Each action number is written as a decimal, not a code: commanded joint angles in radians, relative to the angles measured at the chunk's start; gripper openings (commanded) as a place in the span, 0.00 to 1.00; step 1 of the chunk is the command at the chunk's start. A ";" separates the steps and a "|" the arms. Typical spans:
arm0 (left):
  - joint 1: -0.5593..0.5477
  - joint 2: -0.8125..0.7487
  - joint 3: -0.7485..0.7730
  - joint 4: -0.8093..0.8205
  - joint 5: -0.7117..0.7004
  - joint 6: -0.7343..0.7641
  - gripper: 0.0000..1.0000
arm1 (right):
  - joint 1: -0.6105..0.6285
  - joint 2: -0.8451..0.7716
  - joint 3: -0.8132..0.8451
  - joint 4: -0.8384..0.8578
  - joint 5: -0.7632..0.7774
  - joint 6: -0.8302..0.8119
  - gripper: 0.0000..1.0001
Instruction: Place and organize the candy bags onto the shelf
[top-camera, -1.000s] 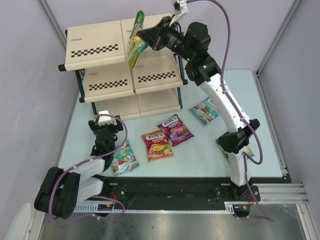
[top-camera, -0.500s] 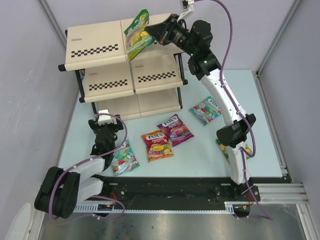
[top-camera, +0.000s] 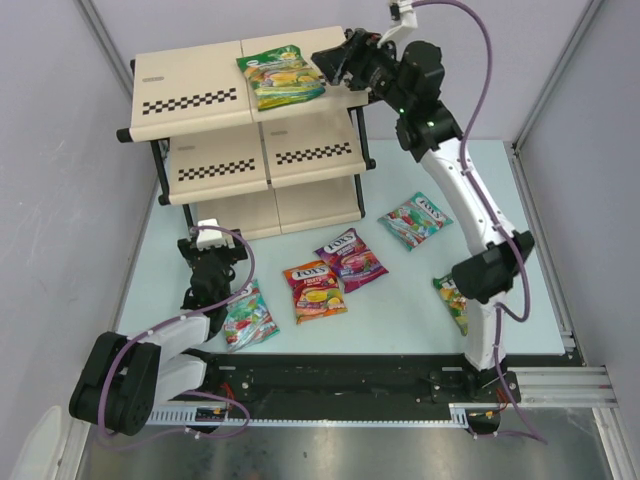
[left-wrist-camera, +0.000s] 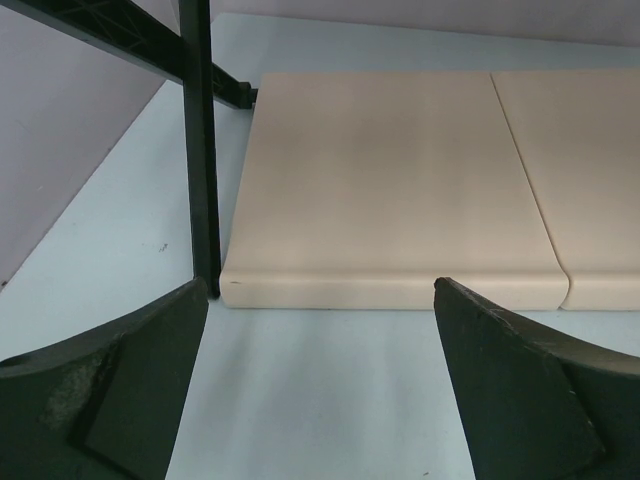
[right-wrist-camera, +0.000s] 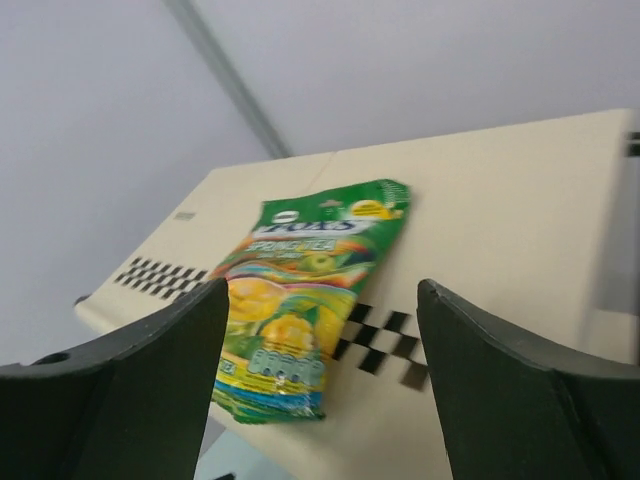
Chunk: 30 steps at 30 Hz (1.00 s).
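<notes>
My right end effector (top-camera: 332, 62) hangs with its fingers spread, just beside the green-yellow bag (top-camera: 283, 80). That bag lies flat on the top tier of the shelf (top-camera: 190, 85), its lower edge over the checkered strip. My left end effector (top-camera: 212, 262) is open too, low over the counter (top-camera: 400, 310), facing the bottom panel, with a teal bag (top-camera: 248, 315) near it.
</notes>
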 joint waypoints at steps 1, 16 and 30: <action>0.006 -0.007 0.028 0.015 0.016 -0.021 1.00 | 0.013 -0.324 -0.221 0.053 0.313 -0.177 0.81; 0.007 -0.015 0.017 0.024 0.014 -0.023 1.00 | -0.017 -1.103 -1.386 -0.541 1.132 0.443 1.00; 0.006 -0.020 0.016 0.027 0.026 -0.030 1.00 | -0.502 -0.977 -1.680 -0.470 0.661 0.348 1.00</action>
